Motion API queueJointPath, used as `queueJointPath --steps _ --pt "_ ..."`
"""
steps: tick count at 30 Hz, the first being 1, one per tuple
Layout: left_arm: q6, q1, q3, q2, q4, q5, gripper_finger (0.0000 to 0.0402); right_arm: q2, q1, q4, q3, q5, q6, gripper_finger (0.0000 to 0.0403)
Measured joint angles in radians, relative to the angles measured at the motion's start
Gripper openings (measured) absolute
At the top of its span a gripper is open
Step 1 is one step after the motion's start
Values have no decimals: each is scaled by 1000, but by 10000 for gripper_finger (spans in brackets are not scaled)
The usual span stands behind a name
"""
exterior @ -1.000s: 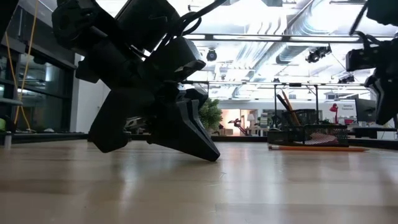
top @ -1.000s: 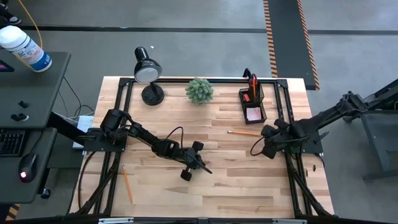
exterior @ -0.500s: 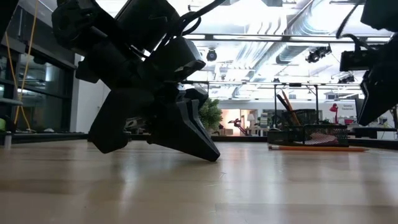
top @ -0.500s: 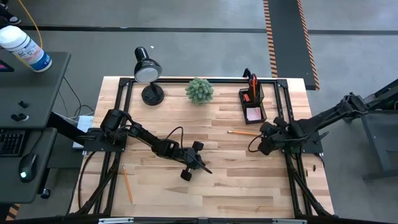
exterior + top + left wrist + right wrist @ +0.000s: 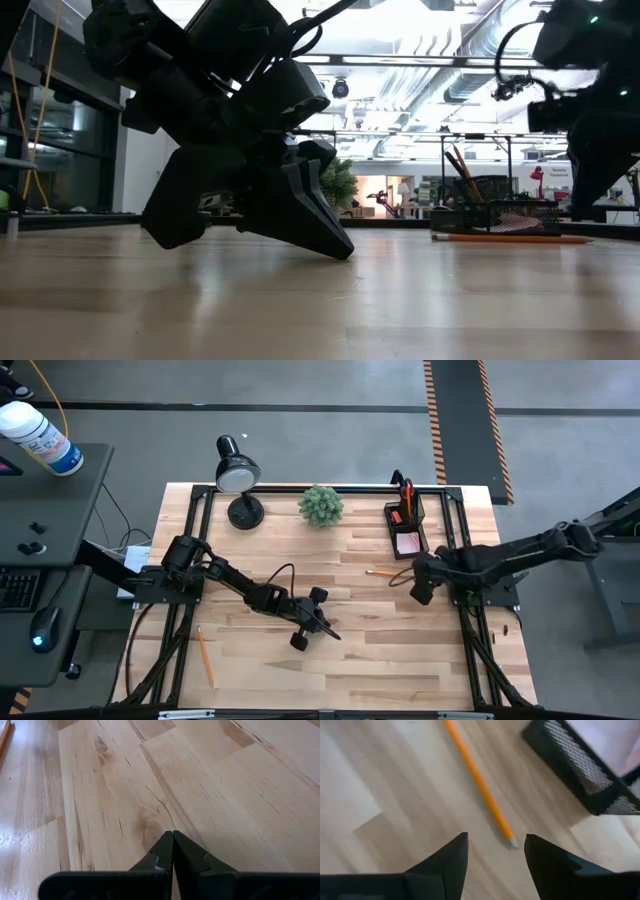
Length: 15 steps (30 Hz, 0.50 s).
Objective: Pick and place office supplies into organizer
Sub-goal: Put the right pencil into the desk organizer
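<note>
Organizer (image 5: 406, 528) just beside pencil (image 5: 380, 573)

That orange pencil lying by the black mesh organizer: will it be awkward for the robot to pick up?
Probably a bit. The pencil is thin and lies flat on the table, so the open right gripper must straddle it precisely. It looks stiff and light, and could roll if nudged.

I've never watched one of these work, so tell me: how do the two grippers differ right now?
The left gripper is shut, fingers pressed together, tip down on bare wood mid-table. The right gripper is open, held off the table with a pencil lying just ahead of it, beside the organizer. Both are dark two-finger claws, and neither holds anything.
</note>
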Motion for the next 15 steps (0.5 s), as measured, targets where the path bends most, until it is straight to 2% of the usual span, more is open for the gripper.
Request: queueJointPath --steps 6,15 --pt "9 0 1 0 -4 1 1 57 -81 5 0 -55 -38 182" --pt "15 0 1 0 -6 8 1 151 -147 11 0 -60 -44 188"
